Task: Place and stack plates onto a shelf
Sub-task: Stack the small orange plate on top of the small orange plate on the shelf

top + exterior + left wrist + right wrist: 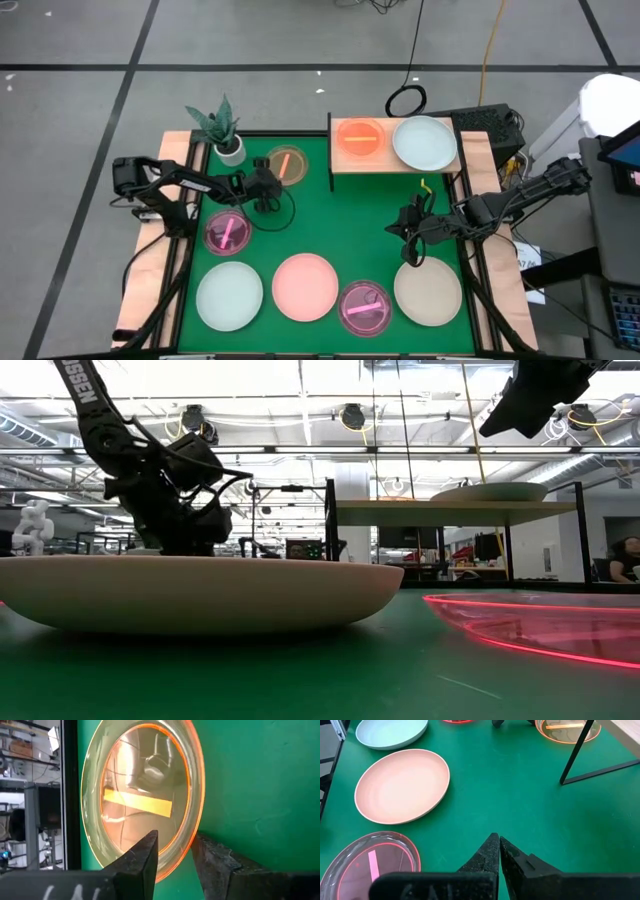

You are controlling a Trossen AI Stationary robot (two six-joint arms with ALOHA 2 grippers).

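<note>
The left gripper straddles the rim of the see-through orange plate at the table's eleven o'clock; its fingers are apart, contact uncertain. The plate's far edge is cut off in the left wrist view. The shelf at one o'clock holds two plates. The right gripper hovers pinched together, empty.

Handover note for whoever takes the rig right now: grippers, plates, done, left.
Left gripper: jaws straddling the rim of the orange see-through plate on the table, not lifted.
Right gripper: shut, empty, above bare table.
Done: orange plate and pale plate on the shelf.
Left: six on the table, including blue-green, pink, two magenta.
</note>
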